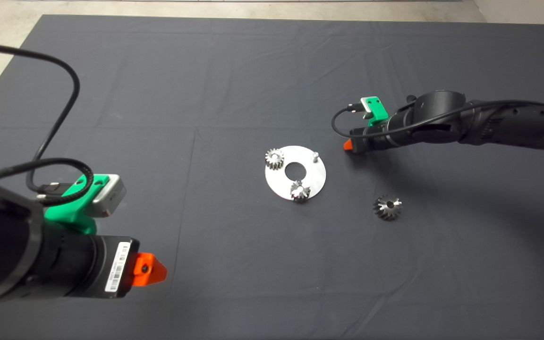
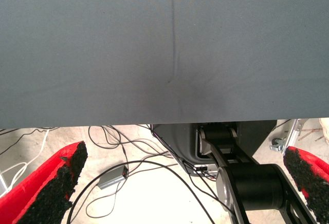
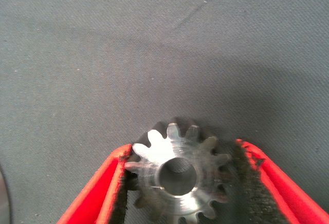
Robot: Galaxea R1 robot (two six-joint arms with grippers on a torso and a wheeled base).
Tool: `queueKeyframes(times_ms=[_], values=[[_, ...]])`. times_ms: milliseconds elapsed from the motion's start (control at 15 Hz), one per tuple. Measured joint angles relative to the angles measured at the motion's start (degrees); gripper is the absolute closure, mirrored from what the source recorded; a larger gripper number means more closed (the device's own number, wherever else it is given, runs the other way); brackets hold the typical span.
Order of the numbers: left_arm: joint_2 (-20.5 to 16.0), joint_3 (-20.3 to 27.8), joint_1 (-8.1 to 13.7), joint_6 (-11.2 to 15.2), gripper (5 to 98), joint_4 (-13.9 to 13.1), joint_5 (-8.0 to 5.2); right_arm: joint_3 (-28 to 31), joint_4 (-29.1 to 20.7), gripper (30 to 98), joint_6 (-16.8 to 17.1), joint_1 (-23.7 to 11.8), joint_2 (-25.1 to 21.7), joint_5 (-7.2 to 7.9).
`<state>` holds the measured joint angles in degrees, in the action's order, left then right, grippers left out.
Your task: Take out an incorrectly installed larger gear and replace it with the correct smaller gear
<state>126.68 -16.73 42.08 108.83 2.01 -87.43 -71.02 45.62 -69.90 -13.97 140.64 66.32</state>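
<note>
The larger gear (image 1: 388, 207), dark with flared teeth, lies on the mat to the right of and nearer than the round silver plate (image 1: 318, 175). Two small gears stand on the plate, one at its left (image 1: 275, 159) and one at its near edge (image 1: 300, 191). A bare peg (image 1: 315, 155) stands at the plate's far right. My right gripper (image 1: 347, 145) is just right of the plate. In the right wrist view it (image 3: 182, 183) is shut on the smaller gear (image 3: 180, 175), low over the mat. My left gripper (image 1: 151, 269) is open and empty at the lower left, and it also shows in the left wrist view (image 2: 180, 183).
The dark mat (image 1: 234, 80) has creases. The left wrist view shows the mat's edge, with cables (image 2: 118, 157) and the robot's base (image 2: 241, 183) on the floor beyond it.
</note>
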Motion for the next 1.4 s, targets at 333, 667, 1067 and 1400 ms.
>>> queueKeyframes(times_ms=[333, 667, 1067, 1400], values=[[0.0, 0.0, 0.0, 0.0, 5.8, 0.0, 0.01, 0.0, 0.0, 84.1, 0.0, 0.0, 0.0, -0.2], [0.0, 0.0, 0.0, 0.0, 5.8, 0.0, 0.0, 0.0, 0.0, 84.8, 0.0, 0.0, 0.0, -0.22], [0.0, 0.0, 0.0, 0.0, 5.8, 0.0, 0.0, 2.6, 0.0, 87.3, 0.0, 0.0, -0.3, 0.41], [0.0, 0.0, 0.0, 0.0, 5.8, 0.0, 0.04, 9.4, -0.6, 87.3, 0.2, -5.1, 0.7, 0.96]])
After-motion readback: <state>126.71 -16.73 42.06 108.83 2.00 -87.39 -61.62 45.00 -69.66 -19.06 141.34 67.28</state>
